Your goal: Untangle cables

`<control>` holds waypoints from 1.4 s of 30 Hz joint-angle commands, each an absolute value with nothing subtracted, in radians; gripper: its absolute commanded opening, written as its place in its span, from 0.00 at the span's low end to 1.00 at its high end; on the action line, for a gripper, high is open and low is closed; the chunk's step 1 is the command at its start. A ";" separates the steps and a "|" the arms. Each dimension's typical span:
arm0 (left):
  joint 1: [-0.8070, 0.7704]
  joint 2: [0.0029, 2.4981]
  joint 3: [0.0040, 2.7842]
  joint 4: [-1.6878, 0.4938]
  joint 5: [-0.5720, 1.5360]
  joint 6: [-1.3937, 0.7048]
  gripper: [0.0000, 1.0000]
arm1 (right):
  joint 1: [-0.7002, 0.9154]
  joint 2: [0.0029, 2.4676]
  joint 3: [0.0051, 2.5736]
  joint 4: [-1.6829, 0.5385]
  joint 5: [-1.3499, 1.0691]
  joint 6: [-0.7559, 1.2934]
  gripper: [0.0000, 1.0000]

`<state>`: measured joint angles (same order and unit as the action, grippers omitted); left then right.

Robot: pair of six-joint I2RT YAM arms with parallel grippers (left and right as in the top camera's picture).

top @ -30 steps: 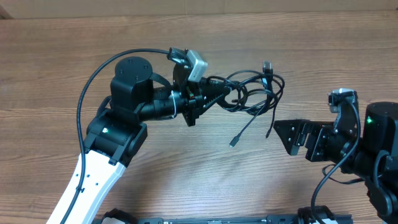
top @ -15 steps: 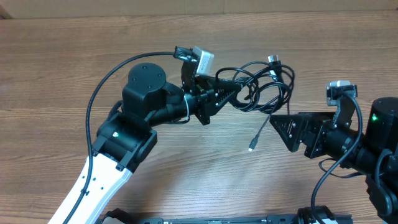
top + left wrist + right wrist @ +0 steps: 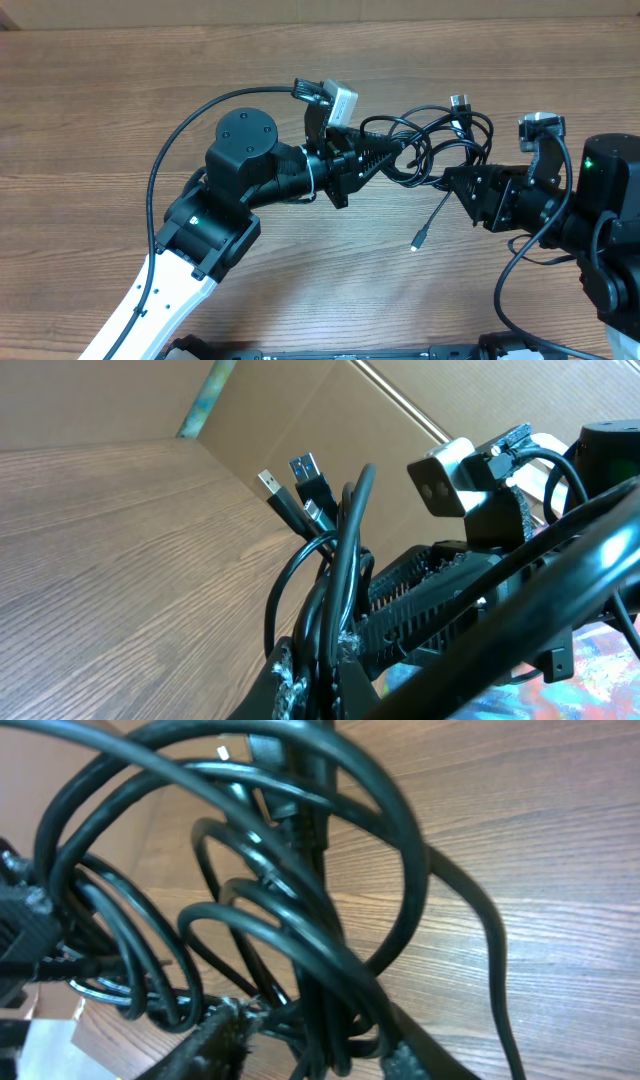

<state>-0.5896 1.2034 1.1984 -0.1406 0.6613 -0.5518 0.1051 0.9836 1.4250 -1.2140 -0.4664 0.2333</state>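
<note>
The cables (image 3: 432, 148) hang as one tangled black bundle over the desk (image 3: 120, 110), right of centre and toward the far side, between the two arms. The left fingers (image 3: 372, 158) are closed on the bundle's left loops, with its USB plugs (image 3: 300, 475) sticking up beyond them and one loose plug end (image 3: 416, 243) dangling on the near side. The right fingers (image 3: 218, 1038) stand either side of several strands at the bundle's right edge, but I cannot tell whether they pinch them.

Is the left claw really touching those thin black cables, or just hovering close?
Touching. The left wrist view shows the cables running down between the fingers of the left gripper, pinched there with no gap.
</note>
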 commanded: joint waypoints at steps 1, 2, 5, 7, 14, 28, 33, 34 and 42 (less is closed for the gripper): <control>-0.597 1.184 1.220 -0.126 0.675 -0.566 0.04 | 0.103 0.976 1.440 -1.204 -0.453 0.227 0.36; -0.597 1.184 1.220 -0.125 0.677 -0.565 0.04 | 0.104 0.976 1.440 -1.205 -0.445 0.227 0.35; -0.597 1.184 1.220 -0.122 0.693 -0.573 0.05 | 0.103 0.976 1.440 -1.204 -0.445 0.227 0.32; -0.597 1.184 1.220 -0.115 0.718 -0.580 0.04 | 0.103 0.979 1.440 -1.202 -0.445 0.227 0.30; -0.597 1.184 1.220 -0.114 0.734 -0.607 0.04 | 0.104 0.979 1.440 -1.190 -0.446 0.227 0.10; -0.596 1.184 1.220 -0.100 0.536 -0.687 0.04 | 0.104 0.979 1.440 -1.359 -0.450 0.086 0.04; -0.596 1.184 1.220 -0.108 0.432 -0.689 0.04 | 0.104 0.979 1.440 -1.408 -0.558 -0.065 0.04; -0.596 1.184 1.220 -0.112 0.416 -0.689 0.04 | 0.104 0.979 1.440 -1.417 -0.582 -0.095 0.04; -0.595 1.184 1.220 -0.191 0.254 -0.690 0.04 | 0.104 0.979 1.440 -1.455 -0.681 -0.226 0.04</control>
<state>-0.6094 1.2026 1.1976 -0.2039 0.4213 -0.6823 0.1047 0.9878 1.4277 -1.4185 -0.6022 -0.1112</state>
